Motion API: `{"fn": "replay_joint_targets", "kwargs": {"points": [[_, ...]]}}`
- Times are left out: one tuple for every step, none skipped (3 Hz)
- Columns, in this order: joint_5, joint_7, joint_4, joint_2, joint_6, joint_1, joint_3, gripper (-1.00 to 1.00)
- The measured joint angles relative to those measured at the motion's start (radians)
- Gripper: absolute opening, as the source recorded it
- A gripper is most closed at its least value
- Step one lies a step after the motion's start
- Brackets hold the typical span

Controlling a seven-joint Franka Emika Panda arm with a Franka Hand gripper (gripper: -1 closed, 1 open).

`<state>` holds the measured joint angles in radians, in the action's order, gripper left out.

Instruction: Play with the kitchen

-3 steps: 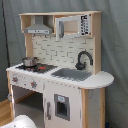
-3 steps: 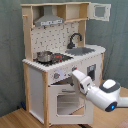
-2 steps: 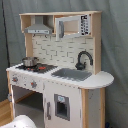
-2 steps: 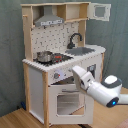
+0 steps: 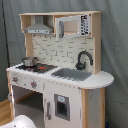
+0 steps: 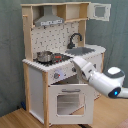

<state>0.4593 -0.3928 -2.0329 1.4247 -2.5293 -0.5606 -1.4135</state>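
Toy kitchen [image 6: 60, 60] stands upright on the floor | robot arm [image 6: 97, 80] reaches toward the kitchen's front, above the open oven door [image 6: 67, 102] | jaws hidden, grip cannot be told

both exterior views look soft and slightly blurred to me, evenly lit by diffuse light with no hard glare, and the grey backdrop [image 5: 115, 55] reads flat and dim. on the kitchen [image 5: 60, 75] i see gentle shadow under the range hood [image 5: 39, 27] and in the open oven cavity [image 6: 67, 82] in the second exterior view. my arm [image 6: 102, 80] shows a pale sheen on its white shell there, and its edges smear a little.
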Motion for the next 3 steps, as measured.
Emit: {"fn": "replay_joint_targets", "kwargs": {"points": [[-0.011,0.101,-0.006,-0.021,0.028,0.005,0.037,1.00],[-0.020,0.197,-0.016,-0.044,0.069,0.012,0.076,1.00],[-0.027,0.288,-0.030,-0.068,0.114,0.025,0.116,1.00]]}}
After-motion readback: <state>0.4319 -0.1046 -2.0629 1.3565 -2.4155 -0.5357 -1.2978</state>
